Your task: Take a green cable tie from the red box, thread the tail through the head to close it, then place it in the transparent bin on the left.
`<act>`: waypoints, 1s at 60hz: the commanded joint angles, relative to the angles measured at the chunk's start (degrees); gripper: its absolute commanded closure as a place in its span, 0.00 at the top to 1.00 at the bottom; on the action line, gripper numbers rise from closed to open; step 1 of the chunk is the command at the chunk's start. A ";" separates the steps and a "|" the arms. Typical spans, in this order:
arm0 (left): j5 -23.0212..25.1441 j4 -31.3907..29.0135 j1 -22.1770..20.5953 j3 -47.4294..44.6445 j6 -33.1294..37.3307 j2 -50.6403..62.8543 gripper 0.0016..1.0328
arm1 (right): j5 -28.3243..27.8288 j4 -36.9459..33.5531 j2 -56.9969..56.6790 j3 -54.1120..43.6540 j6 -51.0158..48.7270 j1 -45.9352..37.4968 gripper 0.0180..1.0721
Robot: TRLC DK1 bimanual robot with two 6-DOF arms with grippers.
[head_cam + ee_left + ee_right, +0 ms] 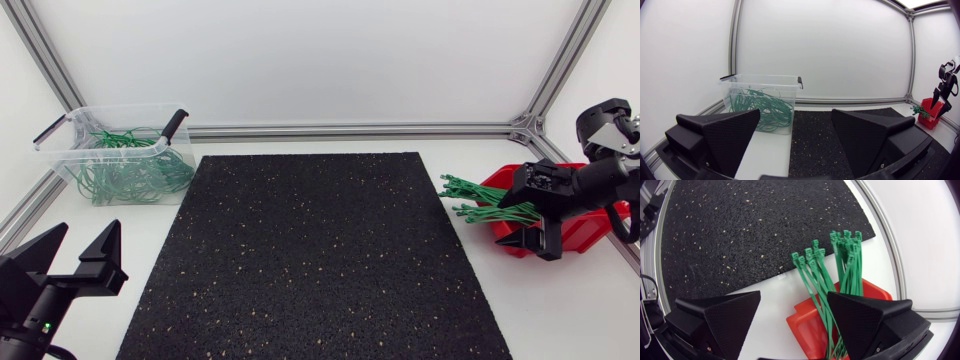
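A red box (582, 228) sits at the right edge of the table with a bundle of green cable ties (478, 201) fanning out of it toward the black mat. My right gripper (530, 226) hangs open just above the box; in the right wrist view the green cable ties (816, 287) and the red box (806, 325) lie below and between its spread fingers, untouched. The transparent bin (122, 152) at the back left holds several closed green ties. My left gripper (72, 260) rests open at the front left, nothing in it; the transparent bin (762, 102) stands ahead of it.
A black speckled mat (315, 255) covers the middle of the table. Aluminium frame rails (350, 130) run along the back and sides. White table surface shows between the mat and both containers.
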 commanded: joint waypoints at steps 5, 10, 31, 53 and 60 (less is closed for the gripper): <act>-0.26 -1.17 -0.25 -2.26 -0.64 -0.12 0.96 | 0.33 3.64 -1.08 -4.78 -7.68 0.67 0.91; -0.26 -1.26 -0.17 -2.26 -0.64 -0.12 0.96 | 0.33 4.87 -0.73 -5.74 -9.35 0.76 0.91; -0.26 -1.44 -0.25 -2.17 -0.64 -0.12 0.96 | 3.15 9.44 3.13 -6.45 -9.53 2.25 0.91; -0.26 -1.52 -0.34 -2.17 -0.64 -0.12 0.96 | 5.34 10.84 1.64 -10.05 -10.76 2.25 0.88; -0.18 -1.61 -0.34 -2.17 -0.64 -0.12 0.96 | 5.43 10.84 -0.73 -11.54 -11.55 1.90 0.87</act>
